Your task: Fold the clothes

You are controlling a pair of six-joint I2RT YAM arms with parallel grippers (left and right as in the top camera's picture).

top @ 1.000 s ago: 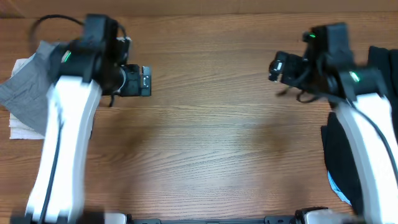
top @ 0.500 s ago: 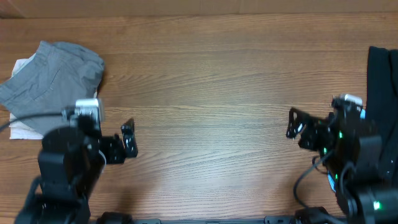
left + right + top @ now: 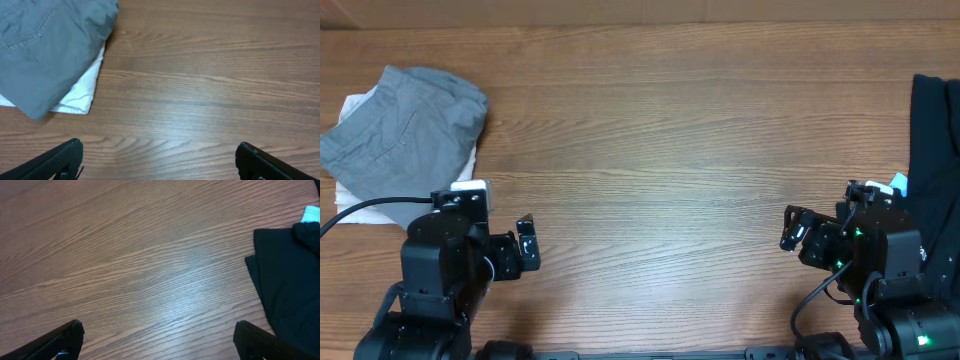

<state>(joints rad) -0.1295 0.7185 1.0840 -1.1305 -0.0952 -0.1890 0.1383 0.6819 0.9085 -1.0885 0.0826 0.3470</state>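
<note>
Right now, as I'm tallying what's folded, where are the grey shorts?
Overhead view: the grey shorts lie at the table's far left, on top of a white garment, just beyond the open left tool.

A wooden table point(image 3: 660, 150) (brown, its grain running mostly sideways) fills the overhead view.

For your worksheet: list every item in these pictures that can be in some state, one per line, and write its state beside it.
grey shorts: loosely folded, lying on top of the white garment, not held
white garment: flat beneath the grey shorts, only its edges showing
black garment: lying at the right edge, partly out of view, not held
left gripper: open, empty
right gripper: open, empty
</note>
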